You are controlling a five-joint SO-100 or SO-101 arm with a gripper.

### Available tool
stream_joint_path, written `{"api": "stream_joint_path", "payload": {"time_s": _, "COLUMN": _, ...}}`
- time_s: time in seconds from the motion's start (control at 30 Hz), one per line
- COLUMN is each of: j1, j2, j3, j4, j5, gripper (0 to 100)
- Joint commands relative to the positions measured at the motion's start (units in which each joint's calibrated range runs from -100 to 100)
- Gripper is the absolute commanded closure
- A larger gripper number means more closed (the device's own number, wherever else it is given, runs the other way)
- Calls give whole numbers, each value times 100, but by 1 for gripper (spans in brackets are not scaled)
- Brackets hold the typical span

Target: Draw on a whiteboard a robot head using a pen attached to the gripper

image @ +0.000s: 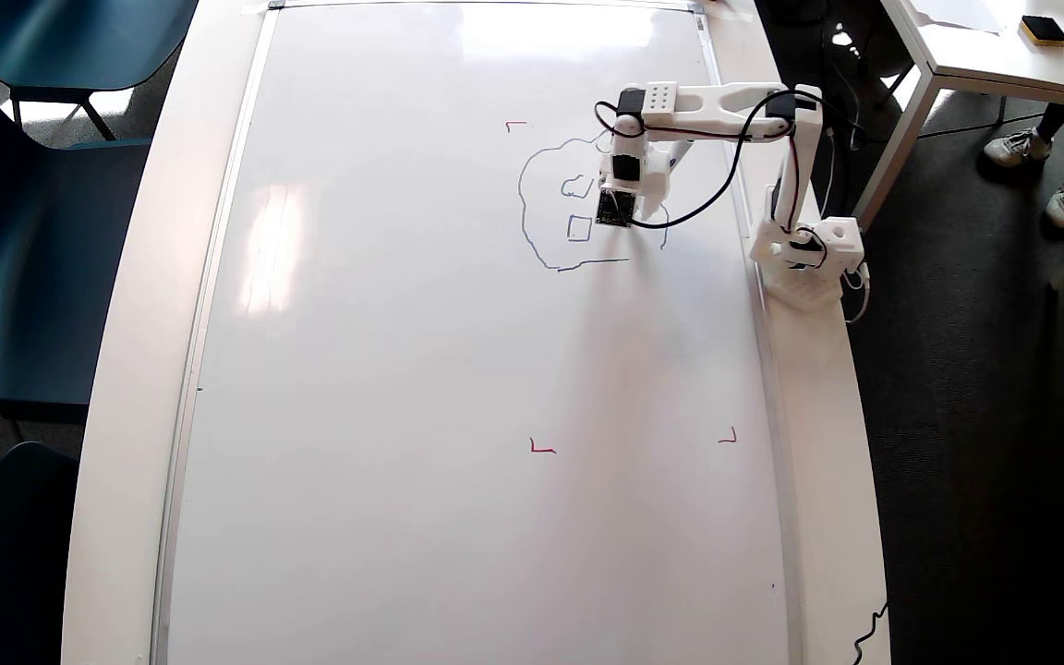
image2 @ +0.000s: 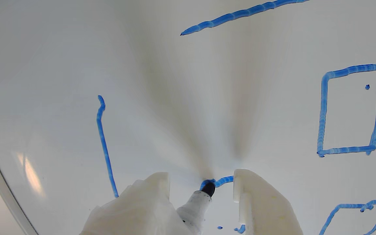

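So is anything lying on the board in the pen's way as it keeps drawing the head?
Nothing visible. The pen tip touches the whiteboard, and around it the wrist view shows only bare board and blue strokes of the robot head. Overhead, the arm hides part of the drawing.

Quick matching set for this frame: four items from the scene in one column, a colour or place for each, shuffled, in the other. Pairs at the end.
Column 1
1. pen
2. robot head
3. corner marks
4. sponge

Column 2
A. red, on the whiteboard
B. on the side table, top right of the overhead view
C. blue line, not closed
D. between the fingers of the gripper, tip on the board

Pairs: 1-D, 2-C, 3-A, 4-B
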Motion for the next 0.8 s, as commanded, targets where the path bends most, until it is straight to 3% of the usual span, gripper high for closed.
{"api": "stream_joint_path", "payload": {"time_s": 0.0, "j1": 49, "j2": -175, "j3": -756, "j4": 92, "j5": -48, "gripper": 88}}
{"api": "stream_joint_path", "payload": {"time_s": 0.77, "j1": -658, "j2": 2039, "j3": -4633, "j4": 353, "j5": -257, "gripper": 88}}
